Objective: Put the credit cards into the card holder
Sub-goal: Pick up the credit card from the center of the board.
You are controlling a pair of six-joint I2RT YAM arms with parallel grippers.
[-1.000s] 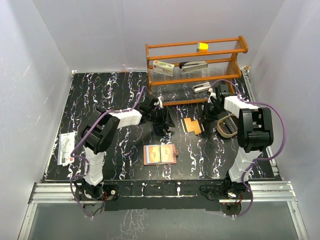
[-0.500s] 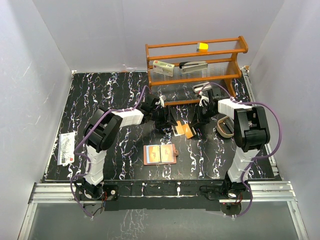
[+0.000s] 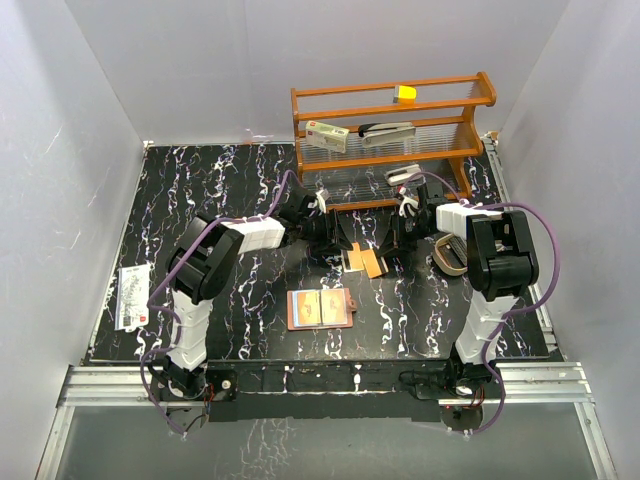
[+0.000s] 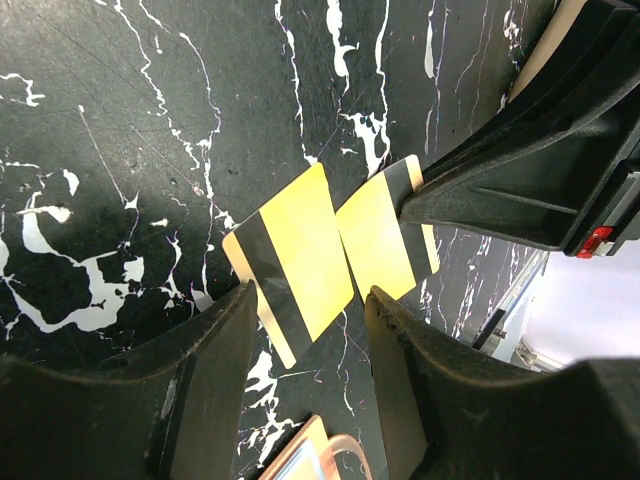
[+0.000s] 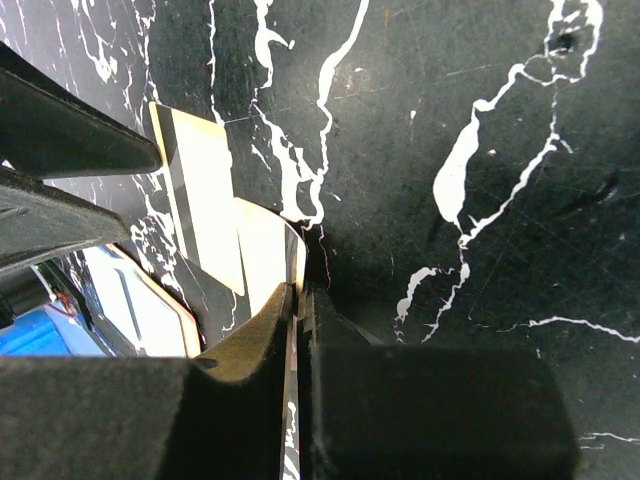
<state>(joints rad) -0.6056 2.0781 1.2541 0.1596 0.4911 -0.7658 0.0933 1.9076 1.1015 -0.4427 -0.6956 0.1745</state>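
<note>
Two orange credit cards with black stripes sit mid-table between my grippers. The left one (image 3: 354, 258) lies flat, also in the left wrist view (image 4: 295, 255) and the right wrist view (image 5: 205, 200). My right gripper (image 3: 392, 245) is shut on the edge of the right card (image 3: 374, 265), which shows in its own view (image 5: 262, 255) at its jaws (image 5: 300, 295) and in the left wrist view (image 4: 380, 235). My left gripper (image 3: 335, 238) is open and empty, its jaws (image 4: 310, 300) just above the flat card's near end. The reddish-brown card holder (image 3: 320, 308) lies open nearer the front with a card in it.
A wooden rack (image 3: 390, 140) with small items stands at the back. A tan oval tray (image 3: 450, 252) sits right of my right gripper. A white printed packet (image 3: 131, 296) lies at the left table edge.
My right gripper has moved left with its orange card. Both cards now sit further left, close to my left gripper, which has barely moved.
</note>
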